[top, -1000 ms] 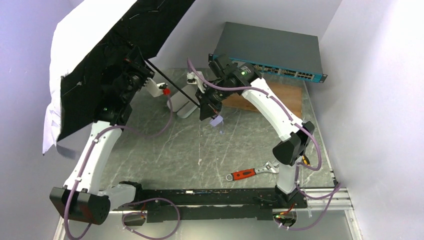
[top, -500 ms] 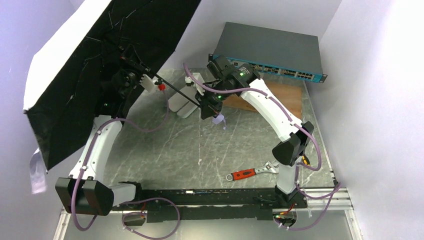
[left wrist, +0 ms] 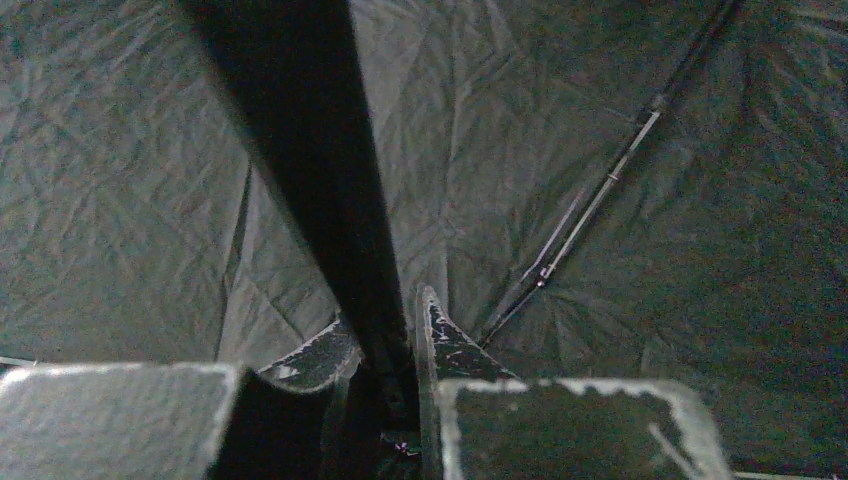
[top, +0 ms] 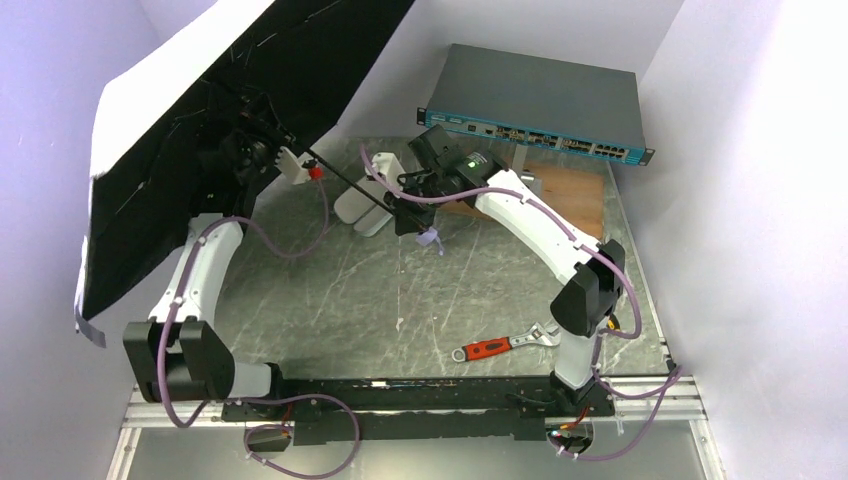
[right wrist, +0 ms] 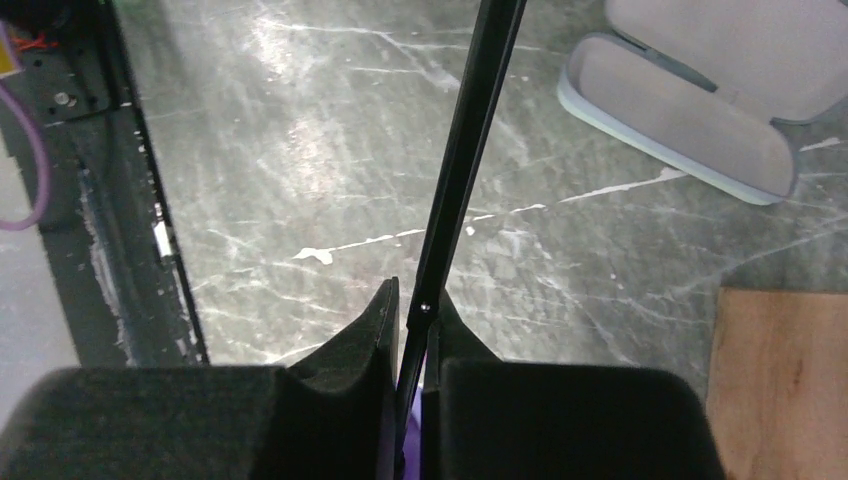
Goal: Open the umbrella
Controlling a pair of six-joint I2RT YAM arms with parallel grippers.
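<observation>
Two tools grip one thin shaft [top: 350, 180], and I judge that the main hazard. If the arms drift out of line with each other, the shaft could bend or slide through a grip. The left tool [left wrist: 385, 340] is closed on the shaft up under the canopy [top: 180, 160], its fingers pressed on either side. The right tool [right wrist: 410, 310] is clamped on the same shaft at the other end, just above the lavender handle [top: 431, 240].

The umbrella [top: 230, 90] is held in the air at the far left, tilted, with its black underside facing the arms and its pale edge hanging past the left side of the counter [top: 400, 300]. The fabric looks spread. No view shows whether the slider has locked, so letting go early might let the canopy fold back. The pale edge also lies close to the left wall [top: 40, 150], and a swing that way could snag it.

The left arm [top: 195, 290] rises steeply from its base, and its wrist is buried in the canopy. The right arm [top: 540, 225] reaches far and leftward with its elbow high and its wrist turned down, near the open case [top: 362, 205] but not touching it.
</observation>
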